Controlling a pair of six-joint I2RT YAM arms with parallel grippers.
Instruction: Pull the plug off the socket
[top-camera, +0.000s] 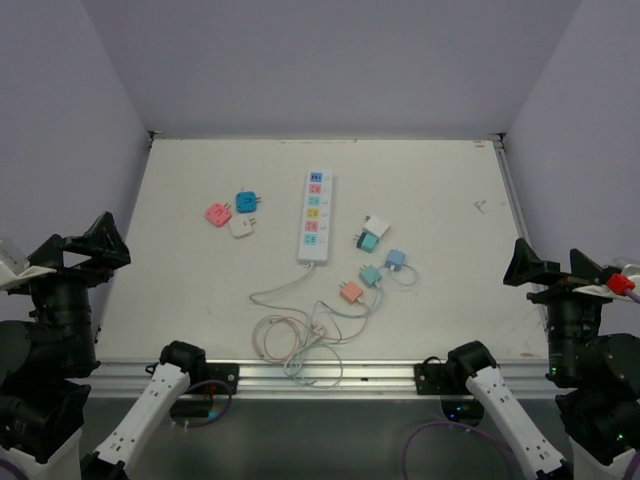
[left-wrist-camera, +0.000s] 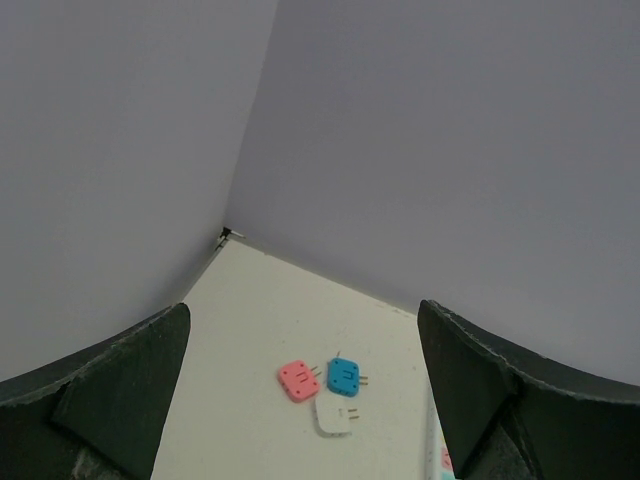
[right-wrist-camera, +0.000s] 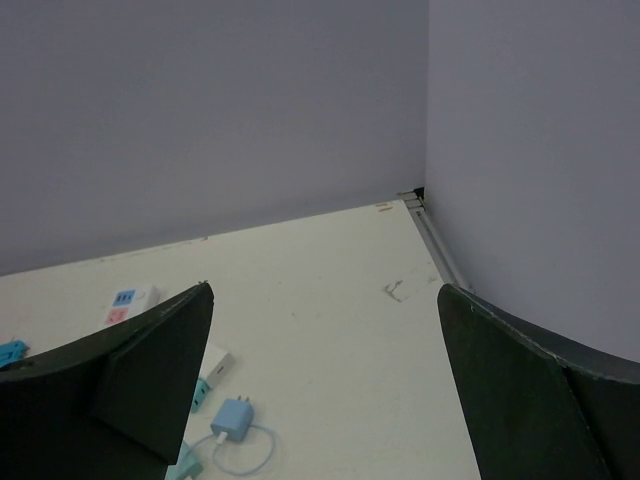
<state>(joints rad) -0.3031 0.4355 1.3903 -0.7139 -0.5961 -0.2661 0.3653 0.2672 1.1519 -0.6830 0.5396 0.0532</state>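
We take this for a robotics lab test cell, not a lived-in room. A flat white tabletop (top-camera: 180, 300) is boxed in on three sides by plain lavender-grey walls (top-camera: 330, 60) that meet it at square corners. Along its near edge runs an aluminium rail (top-camera: 330, 375) with black mounts. The left arm (top-camera: 150, 410) and the right arm (top-camera: 500, 400), both white-shelled with black joints, rise from these mounts, and a purple cable (top-camera: 425, 445) loops below. What we see on the surface reads as props: the socket (top-camera: 314, 217), small coloured adapters (top-camera: 232, 213) and loose cords (top-camera: 300, 335). A faint scuff (top-camera: 488, 206) marks the far right of the top.
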